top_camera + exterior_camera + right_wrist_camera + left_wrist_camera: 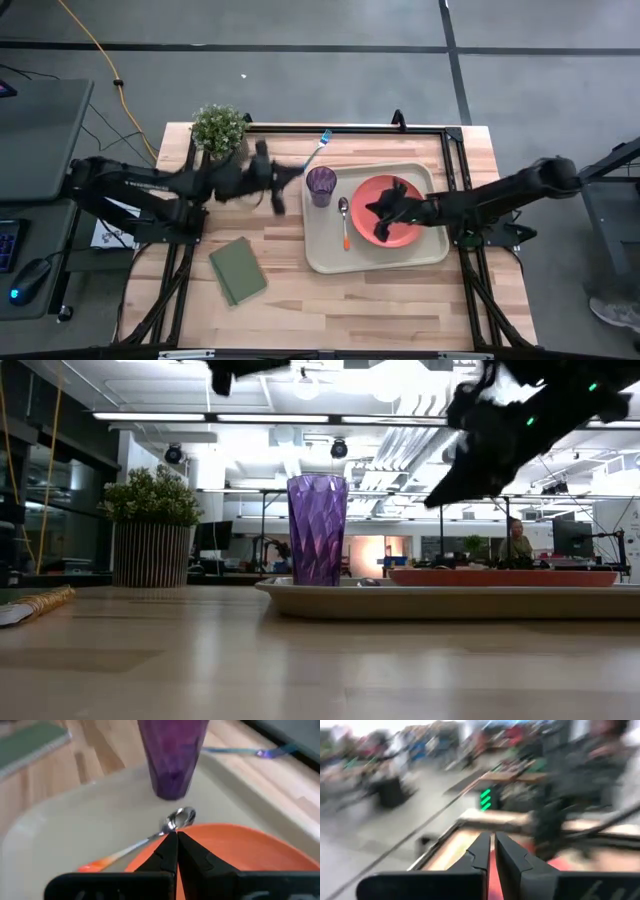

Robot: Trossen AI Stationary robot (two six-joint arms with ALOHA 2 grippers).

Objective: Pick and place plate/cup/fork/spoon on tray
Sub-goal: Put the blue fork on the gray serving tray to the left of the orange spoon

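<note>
The beige tray [322,258] lies right of the table's centre. On it the purple cup [321,185] stands upright at the far left corner. The orange-red plate [408,232] lies flat on the right part. The orange-handled spoon [345,222] lies flat between them. The blue-handled fork [315,150] lies on the table beyond the tray's far edge. My right gripper [375,212] is shut and empty, raised above the plate [250,850]; the low view [450,485] shows it clear of the plate. My left gripper [285,178] is shut and empty, in the air left of the cup.
A potted plant [218,128] stands at the table's far left. A green rectangular pad [238,270] lies on the table left of the tray. Black frame rails [350,128] run along the table's far edge and sides. Bare wood lies near the front edge.
</note>
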